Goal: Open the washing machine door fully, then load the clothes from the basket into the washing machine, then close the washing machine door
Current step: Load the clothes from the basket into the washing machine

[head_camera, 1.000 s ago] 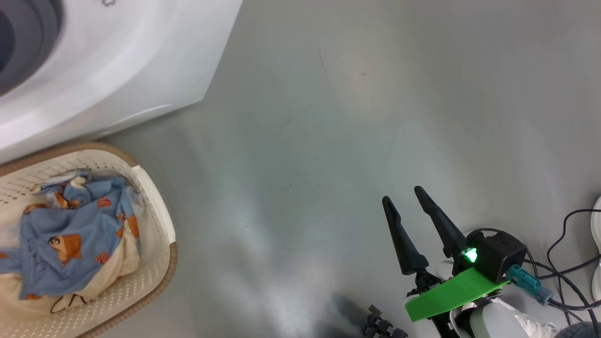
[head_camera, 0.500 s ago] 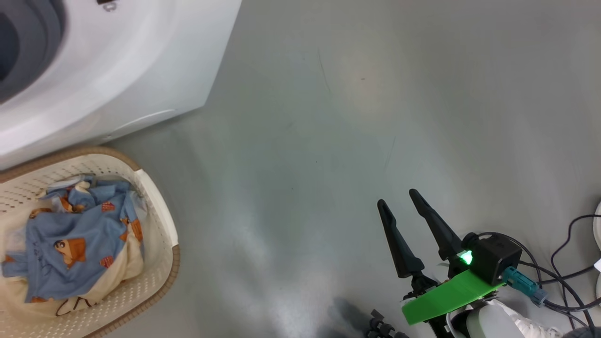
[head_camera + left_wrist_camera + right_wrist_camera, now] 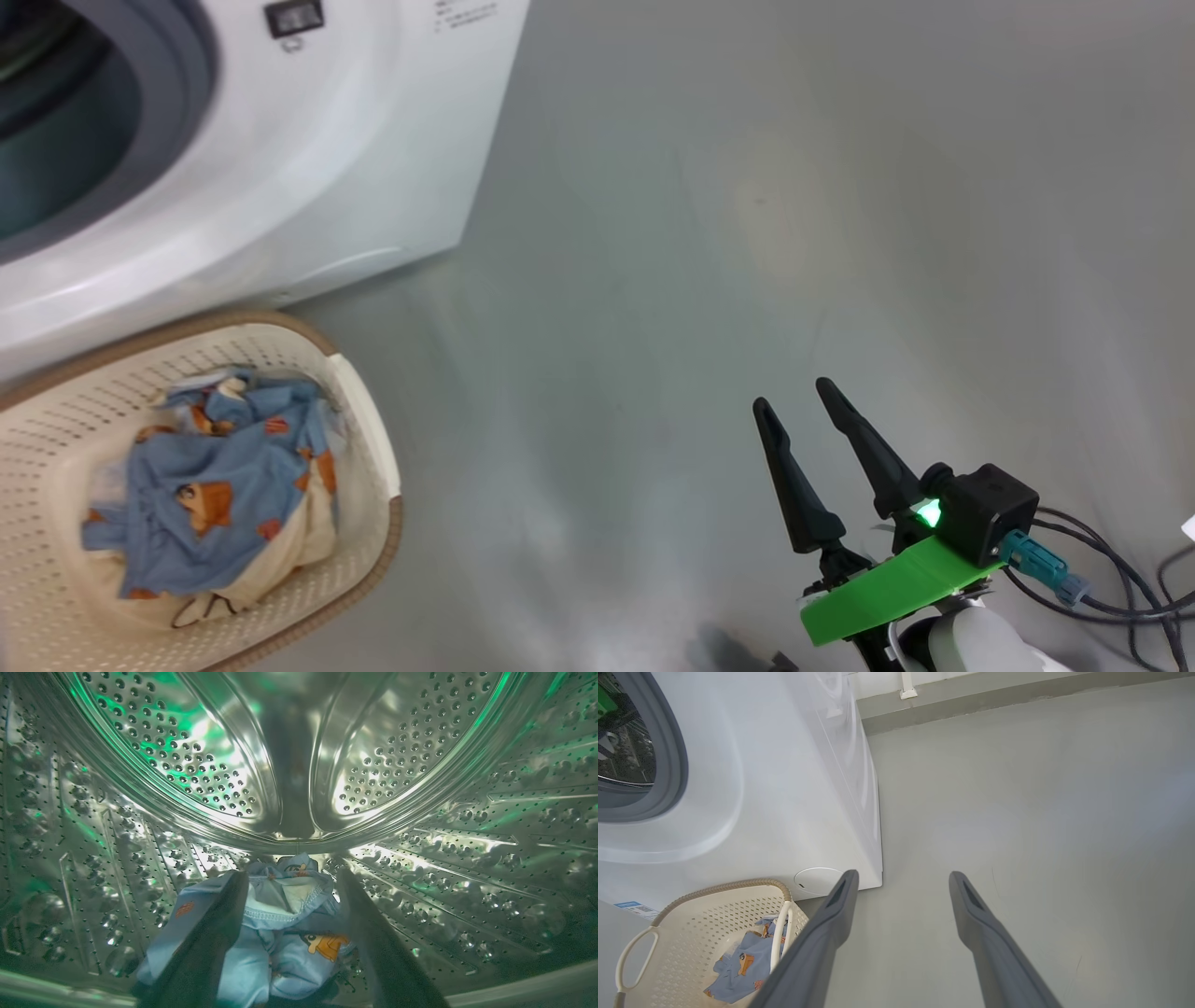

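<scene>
Loading partly done; snag risk on withdrawal.
Left gripper, jaws parted, sits inside the steel drum over a bear-print garment. Fabric flanks one finger and could catch and drag out. More clothes lie in the basket; right gripper spread, empty.

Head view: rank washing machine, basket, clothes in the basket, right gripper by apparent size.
1. washing machine, cut off by the frame edge
2. basket, also cut off
3. clothes lying in it
4. right gripper; it is nearer the camera, so its rank against the clothes is unsure
</scene>
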Robot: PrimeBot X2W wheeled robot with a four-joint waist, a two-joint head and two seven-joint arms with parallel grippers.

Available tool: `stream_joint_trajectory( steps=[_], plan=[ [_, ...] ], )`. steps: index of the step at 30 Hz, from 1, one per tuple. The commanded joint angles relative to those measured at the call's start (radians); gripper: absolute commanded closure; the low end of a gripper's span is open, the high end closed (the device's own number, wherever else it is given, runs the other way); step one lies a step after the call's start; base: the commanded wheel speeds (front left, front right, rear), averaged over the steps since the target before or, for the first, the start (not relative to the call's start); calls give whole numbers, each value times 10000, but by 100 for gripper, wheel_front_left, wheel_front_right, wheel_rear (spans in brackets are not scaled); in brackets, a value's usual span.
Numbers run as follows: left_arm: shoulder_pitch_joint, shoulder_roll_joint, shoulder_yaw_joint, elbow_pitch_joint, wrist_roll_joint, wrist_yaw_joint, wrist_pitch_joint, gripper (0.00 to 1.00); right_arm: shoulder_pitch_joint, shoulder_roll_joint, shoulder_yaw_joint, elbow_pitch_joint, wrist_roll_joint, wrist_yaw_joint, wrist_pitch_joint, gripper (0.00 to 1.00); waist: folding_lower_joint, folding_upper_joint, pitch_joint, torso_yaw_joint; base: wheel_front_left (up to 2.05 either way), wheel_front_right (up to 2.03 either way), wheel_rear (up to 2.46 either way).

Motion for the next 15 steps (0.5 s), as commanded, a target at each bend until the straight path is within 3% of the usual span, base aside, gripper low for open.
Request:
stream_joint_trajectory(
  steps=[1,9,15],
  plan=[
    [280,272,35,-216,-26,66,-110,0,212,-101,148,-139,59,14,-118,0,0,0,-338,286,0,0,0],
    [1218,-452,366,-948,-392,137,-132,0,260,-101,43,-15,-1,14,-118,0,0,0,-972,859,0,0,0],
    [2277,-1031,580,-1650,-585,-155,-134,0,295,-101,-173,51,-145,14,-118,0,0,0,-1490,1353,0,0,0]
  ],
)
